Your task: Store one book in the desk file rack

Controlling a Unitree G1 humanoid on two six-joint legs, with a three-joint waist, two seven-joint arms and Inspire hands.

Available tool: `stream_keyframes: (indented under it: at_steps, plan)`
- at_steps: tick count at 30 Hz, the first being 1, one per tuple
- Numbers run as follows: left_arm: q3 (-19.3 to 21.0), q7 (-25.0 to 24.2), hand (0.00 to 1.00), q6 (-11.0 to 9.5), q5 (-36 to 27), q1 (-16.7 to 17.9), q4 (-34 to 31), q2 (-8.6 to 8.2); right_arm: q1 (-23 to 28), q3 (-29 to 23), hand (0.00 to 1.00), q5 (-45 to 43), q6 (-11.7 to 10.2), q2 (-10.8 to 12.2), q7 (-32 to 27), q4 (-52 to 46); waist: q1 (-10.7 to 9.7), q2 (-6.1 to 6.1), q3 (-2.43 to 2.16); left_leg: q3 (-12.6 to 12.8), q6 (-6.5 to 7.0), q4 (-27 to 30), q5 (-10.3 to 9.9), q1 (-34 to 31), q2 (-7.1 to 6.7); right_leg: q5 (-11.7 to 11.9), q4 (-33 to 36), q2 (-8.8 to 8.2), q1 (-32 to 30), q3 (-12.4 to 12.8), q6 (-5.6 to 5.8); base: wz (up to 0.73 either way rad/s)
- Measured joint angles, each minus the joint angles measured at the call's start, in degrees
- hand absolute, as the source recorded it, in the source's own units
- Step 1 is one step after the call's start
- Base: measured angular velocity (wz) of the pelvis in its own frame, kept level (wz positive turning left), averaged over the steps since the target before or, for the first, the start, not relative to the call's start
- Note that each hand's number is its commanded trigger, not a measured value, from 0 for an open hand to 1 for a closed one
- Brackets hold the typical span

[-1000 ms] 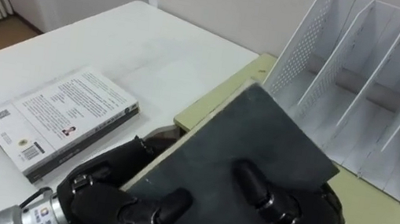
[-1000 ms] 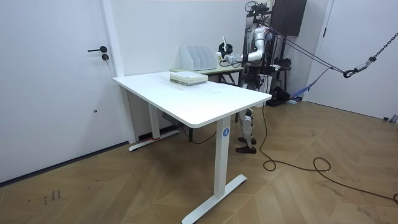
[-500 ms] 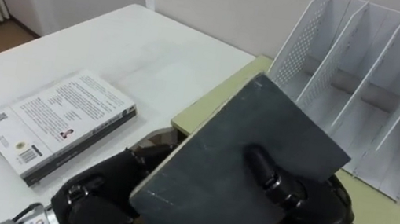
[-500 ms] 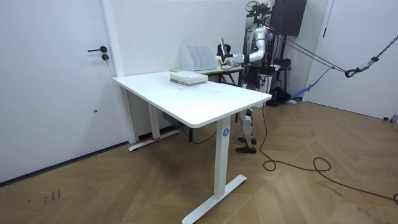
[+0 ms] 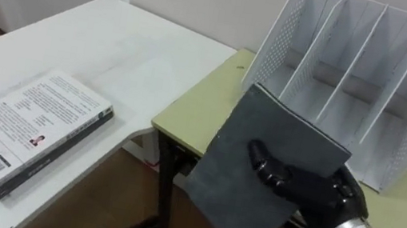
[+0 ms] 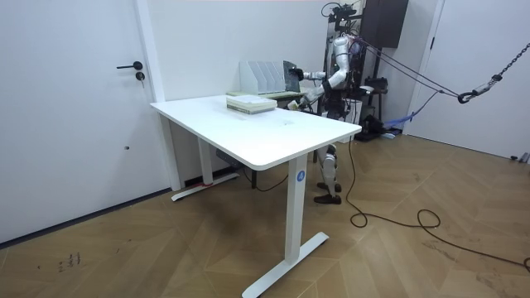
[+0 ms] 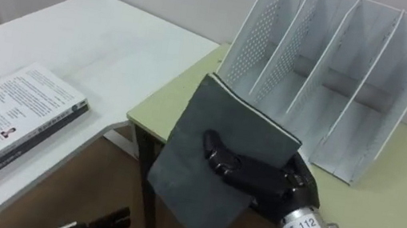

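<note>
My right hand [image 5: 313, 191] is shut on a dark grey book [image 5: 232, 191], fingers across its cover. The book stands tilted on edge above the front corner of the yellow-green desk [image 5: 195, 113]. Its top edge is just in front of the white perforated file rack [image 5: 354, 80], whose open slots hold nothing. My left hand [image 7: 98, 224] hangs low at the bottom edge, below the book and apart from it, fingers spread straight. In the room view the robot stands behind the far desk with the book [image 6: 291, 77] raised beside the rack [image 6: 261, 76].
A white-covered book [image 5: 28, 124] lies flat on the white table [image 5: 140, 48] to my left. That table meets the yellow-green desk edge to edge. A wall runs close behind the rack.
My left hand has let go of the book and dropped below it, fingers opening. My right hand alone has raised the book more upright, closer to the rack. The view has shifted right.
</note>
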Motion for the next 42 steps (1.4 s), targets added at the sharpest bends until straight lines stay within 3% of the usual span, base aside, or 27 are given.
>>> stream_keyframes:
  at_steps: [6, 9, 10, 11, 18, 20, 24, 32, 42]
  plan:
    - [-2.2, 3.5, 0.00, -0.2, 4.9, 0.0, 9.5, -2.76, -1.3, 0.1, 1.00, -13.3, 0.0, 0.9, -10.5, -0.8, -0.1, -0.23, -0.11, 1.2, 0.00, -0.1, 0.0, 0.3, 0.07, 0.0, 0.0, 0.02, -0.1, 0.6, 0.00, -0.04]
    - [-2.3, 5.0, 0.00, -0.3, 8.3, 0.3, 11.7, -3.49, -1.9, 0.0, 1.00, -19.6, 0.0, 1.8, -15.2, -0.9, 0.3, -0.37, -0.64, 1.2, 0.00, -0.1, 0.0, 0.0, 0.13, 0.1, -0.9, 0.17, -0.5, 0.6, 0.01, 0.00]
    - [-1.8, 5.7, 0.00, -0.3, 10.0, 0.4, 12.8, -3.97, -2.2, -0.2, 1.00, -22.2, 0.0, 2.5, -17.5, -0.9, 0.5, -0.41, -1.17, 1.3, 0.00, -0.2, 0.0, -0.3, 0.14, 0.1, -0.8, 0.21, -0.9, 0.7, 0.01, -0.06]
    - [-1.3, 6.2, 0.00, -0.4, 10.3, 0.4, 14.5, -4.41, -2.6, -0.2, 1.00, -24.3, 0.0, 2.8, -19.9, -0.9, 0.6, -0.46, -1.26, 1.5, -0.04, -0.4, 0.0, 0.0, 0.15, 0.1, -0.7, 0.35, -0.8, 0.8, -0.03, -0.06]
    - [-0.7, 10.4, 0.00, -1.6, 9.7, 0.3, 24.5, -5.36, -4.7, -1.1, 1.00, -30.9, -0.3, 2.7, -31.2, -1.9, 0.8, -0.59, -1.24, 1.3, -0.09, -0.9, 0.1, 0.9, 0.16, 0.2, -0.9, 0.57, -0.1, 0.8, -0.07, -0.01]
    - [-0.5, 11.8, 0.00, -2.4, 8.7, 0.4, 27.0, -5.60, -6.2, -1.7, 1.00, -31.3, -0.5, 2.7, -34.0, -1.9, 0.8, -0.93, -1.00, 1.4, -0.12, -0.9, 0.1, 0.9, 0.14, 0.2, -1.2, 0.56, -0.2, 0.8, -0.09, 0.00]
    - [1.5, 13.6, 0.00, -3.2, 8.3, 1.3, 28.4, -6.42, -7.3, -3.4, 1.00, -31.2, -1.1, 2.7, -37.0, -2.0, 1.6, -1.59, -0.92, 1.3, -0.17, -1.2, 0.1, 0.8, 0.08, 0.2, -1.8, 0.59, -0.1, 0.7, -0.10, 0.00]
    - [3.1, 14.4, 0.00, -4.3, 4.6, 1.1, 33.0, -7.20, -10.6, -5.2, 1.00, -31.2, -1.2, 2.6, -43.3, -4.9, 2.1, -2.25, -1.36, 1.1, -0.20, -2.1, 0.1, 0.9, -0.26, 0.3, -1.8, 0.87, -0.1, 0.6, -0.02, 0.00]
    - [5.2, 15.7, 0.00, -5.2, 4.1, 0.8, 36.1, -7.56, -11.9, -6.2, 1.00, -31.1, -1.2, 2.6, -46.2, -5.5, 2.2, -3.11, -1.13, 1.0, -0.23, -2.3, 0.2, 1.0, -0.37, 0.4, -1.8, 0.80, 0.0, -0.1, 0.01, 0.00]
